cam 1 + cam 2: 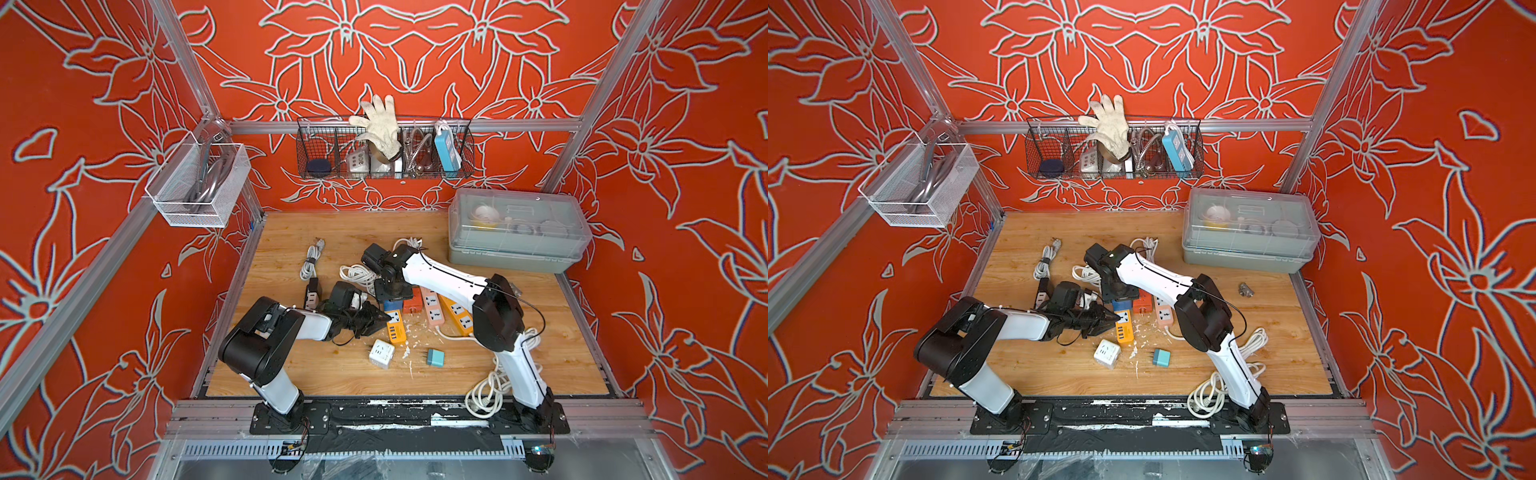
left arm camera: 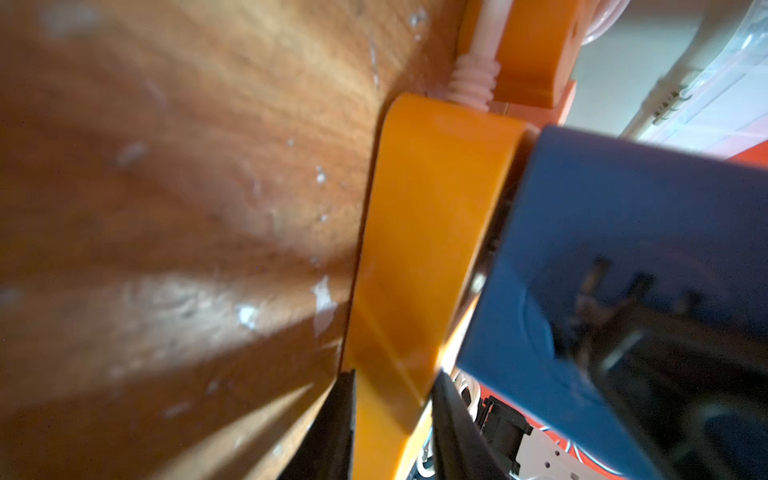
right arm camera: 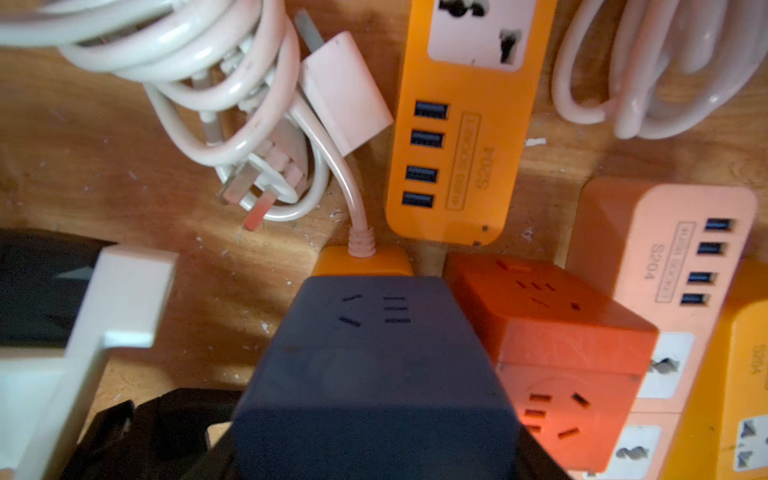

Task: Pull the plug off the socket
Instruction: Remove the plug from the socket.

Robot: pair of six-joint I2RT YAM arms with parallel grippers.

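Two cubes: right gripper (image 3: 378, 455) clamps the blue cube (image 3: 374, 332) (matte, slotted face), with the orange cube (image 3: 552, 324) just beside it; left gripper (image 2: 392, 419) pinches one yellow strip (image 2: 432, 216).

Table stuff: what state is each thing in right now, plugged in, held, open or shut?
Yellow strip: lying flat, clamped by left jaws.
Blue cube plug: seated in that strip, right jaws closed around it.
Grey box: lid shut.
Teal plug: loose, unplugged.
White cube: loose, unplugged.

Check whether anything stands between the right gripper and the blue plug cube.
Nothing visible does: the right gripper straddles the blue plug cube. An orange cube sits close beside it; the left gripper clamps the yellow strip.
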